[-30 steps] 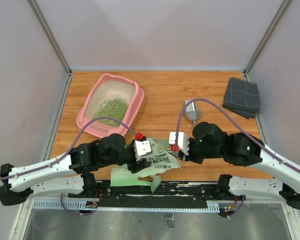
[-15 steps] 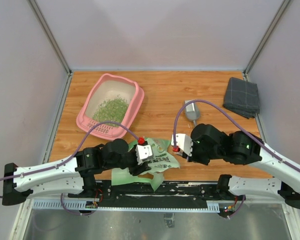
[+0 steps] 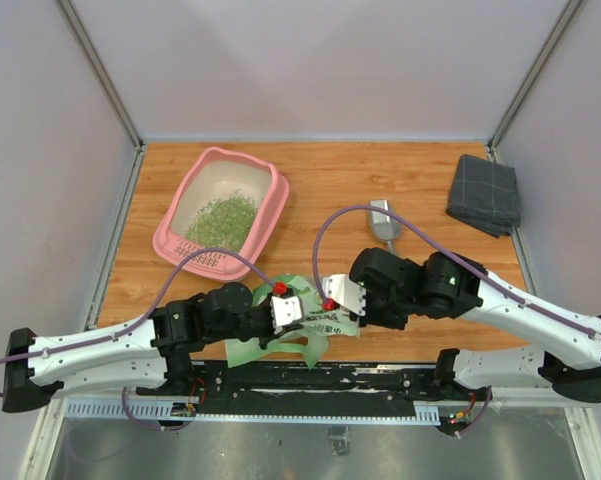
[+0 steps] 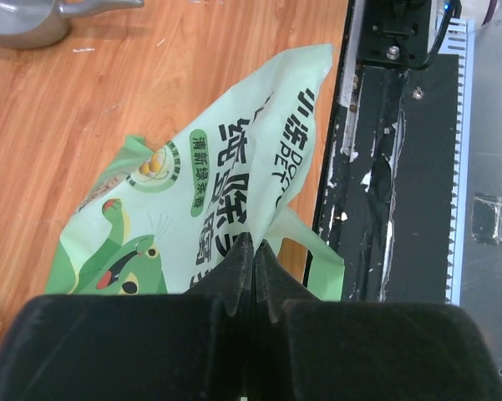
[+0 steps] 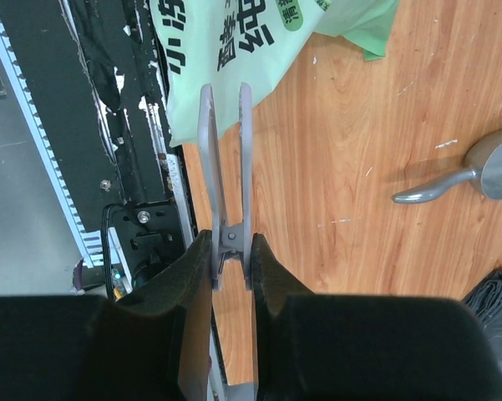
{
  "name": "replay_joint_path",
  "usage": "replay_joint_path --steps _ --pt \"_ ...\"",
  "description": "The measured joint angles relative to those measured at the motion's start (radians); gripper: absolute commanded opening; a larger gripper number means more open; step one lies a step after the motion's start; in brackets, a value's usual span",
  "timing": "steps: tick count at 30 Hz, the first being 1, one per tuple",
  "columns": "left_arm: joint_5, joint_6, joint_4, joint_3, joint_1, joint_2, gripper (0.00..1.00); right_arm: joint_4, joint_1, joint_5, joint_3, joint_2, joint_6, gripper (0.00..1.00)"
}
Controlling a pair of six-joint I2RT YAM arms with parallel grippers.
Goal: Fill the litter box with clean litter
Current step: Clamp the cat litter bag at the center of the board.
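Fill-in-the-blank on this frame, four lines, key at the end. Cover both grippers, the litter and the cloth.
The left gripper has its jaws ___ on the green bag.
The right gripper grips a grey clip whose prongs reach the green ___.
The clean litter lies inside the ___ litter box.
The grey cloth lies at the table's far ___ corner.
Missing: shut; bag; pink; right.

Robot lab test cell: plain pale panel walls [image 3: 310,60] on metal corner posts [image 3: 100,70] box in a wood-grain table [image 3: 380,175]; left arm [image 3: 90,350] and right arm [image 3: 540,318] bolted to a black rail [image 3: 380,378] at near edge.
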Motion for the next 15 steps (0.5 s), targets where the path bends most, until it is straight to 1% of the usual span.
replay_joint_path --steps 6,15 --pt "-0.037 0.019 0.053 -0.06 0.0 -0.081 0.0 -0.009 0.024 0.001 0.026 0.037 0.009 0.01" --pt "-0.13 0.025 0.066 -0.067 0.0 -0.136 0.0 -0.008 0.027 0.032 0.025 0.045 0.023 0.01"
